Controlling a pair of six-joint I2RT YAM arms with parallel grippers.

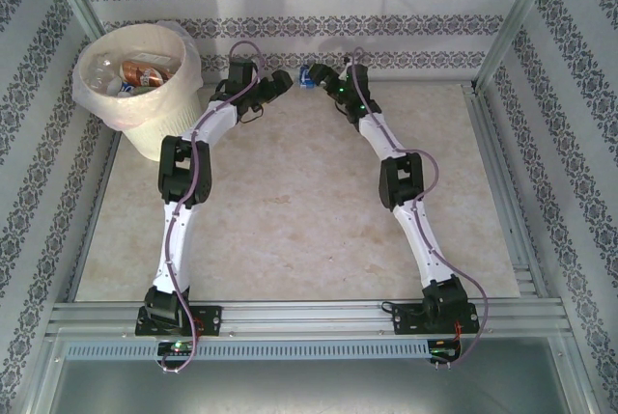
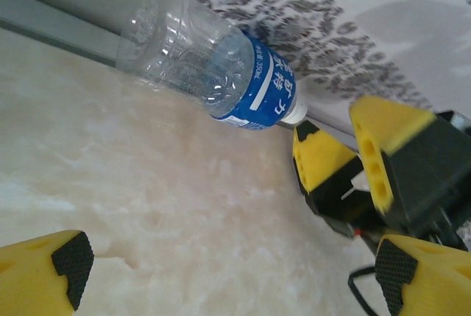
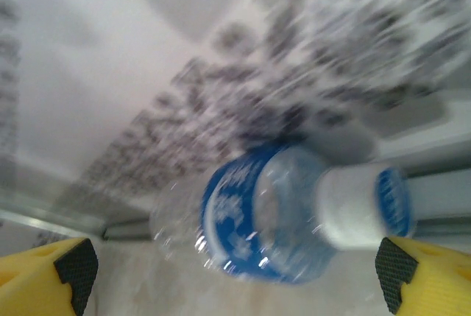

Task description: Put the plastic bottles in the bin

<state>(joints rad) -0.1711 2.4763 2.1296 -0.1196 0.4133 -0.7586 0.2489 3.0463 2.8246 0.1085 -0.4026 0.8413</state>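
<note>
– So, how far along r u w/ the bottles?
– Nearly done, I'd say. On the top cam the bin (image 1: 159, 139) sits at the far-left corner and has several plastic bottles (image 1: 145, 73) in it, an orange-label one on top. One blue-label bottle (image 2: 210, 65) lies on its side on the table (image 1: 290, 221), at the far edge, right up against the back rail (image 2: 44, 15).
– Either arm got it?
– No. My left gripper (image 2: 232, 264) is spread wide w/ nothing in it, and the bottle is a bit ahead of it. My right gripper (image 3: 235, 268) is spread wide too, w/ the cap (image 3: 353, 209) just in front, tho that pic's blurry. They flank the bottle, one each side. Neither touches it afaict.
– What's left then?
– Grab that one, carry it left to the bin, let go over the opening. Can't count what's inside the bin, so I won't swear it's the last.
</note>
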